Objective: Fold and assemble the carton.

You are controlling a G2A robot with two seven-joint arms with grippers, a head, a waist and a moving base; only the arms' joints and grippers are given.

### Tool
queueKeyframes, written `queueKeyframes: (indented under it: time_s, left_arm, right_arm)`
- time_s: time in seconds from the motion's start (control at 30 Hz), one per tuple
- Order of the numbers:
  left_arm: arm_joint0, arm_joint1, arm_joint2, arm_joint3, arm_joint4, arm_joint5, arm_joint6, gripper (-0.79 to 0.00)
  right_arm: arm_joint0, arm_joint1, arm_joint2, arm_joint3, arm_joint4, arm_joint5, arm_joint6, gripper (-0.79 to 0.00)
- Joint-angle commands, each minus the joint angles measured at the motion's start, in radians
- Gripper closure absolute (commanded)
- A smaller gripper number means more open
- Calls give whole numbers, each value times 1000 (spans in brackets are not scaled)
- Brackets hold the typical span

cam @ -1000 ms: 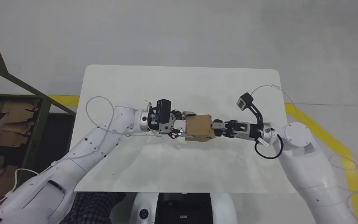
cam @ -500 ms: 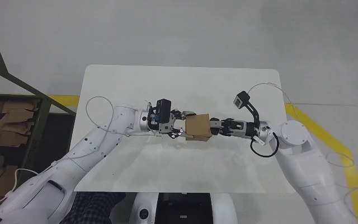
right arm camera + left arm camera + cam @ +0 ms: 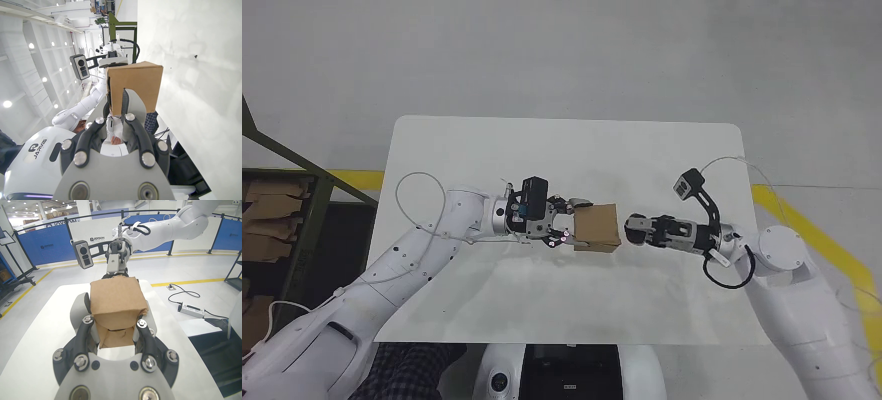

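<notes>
Left gripper [image 3: 116,306]: closed onto the carton [image 3: 117,298], one finger against each of two opposite side walls; in the top view the gripper [image 3: 567,228] sits near the middle of the table, pointing toward the other arm.
Carton: brown cardboard, squared up into a box shape and held over the table's middle [image 3: 598,228]. The end facing the left wrist is partly open, with a flap bent inward across it. The far upper edge is ragged.
Right gripper [image 3: 116,96]: fingers set narrowly apart and holding nothing. It points at the carton's far end [image 3: 136,85], and in the top view its tip [image 3: 630,228] lies just beside that end with a slim gap between them.
Arms: the two arms meet in one line across the table, with the carton between the grippers.
Table [image 3: 492,150]: white, with rounded corners.
Crate [image 3: 272,215]: off the table on the robot's left, holding flat cardboard pieces.
Floor: pale grey with yellow lines [image 3: 357,178]. A power adapter [image 3: 191,310] and its cable lie on it beside the table.
Barriers [image 3: 53,249]: blue panels standing beyond the table.
</notes>
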Motion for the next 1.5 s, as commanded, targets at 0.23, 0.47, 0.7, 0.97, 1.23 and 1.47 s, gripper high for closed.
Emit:
queueKeyframes:
  time_s: [0.23,0.47,0.7,0.97,1.23,1.47]
  left_arm:
    - [0,0,0,0,0,0,0,-351]
    - [0,0,0,0,0,0,0,-348]
    - [0,0,0,0,0,0,0,-345]
    - [0,0,0,0,0,0,0,-348]
    - [0,0,0,0,0,0,0,-348]
    - [0,0,0,0,0,0,0,-348]
  right_arm:
    - [-58,10,18,-53,-19,5,19,0]
    - [-54,10,4,-63,-19,6,20,0]
    - [-23,7,-31,-67,-35,18,31,0]
    - [-19,11,-4,-21,-9,5,22,0]
    - [-72,22,67,-9,18,-22,1,0]
    - [-85,24,76,-13,19,-29,-3,0]
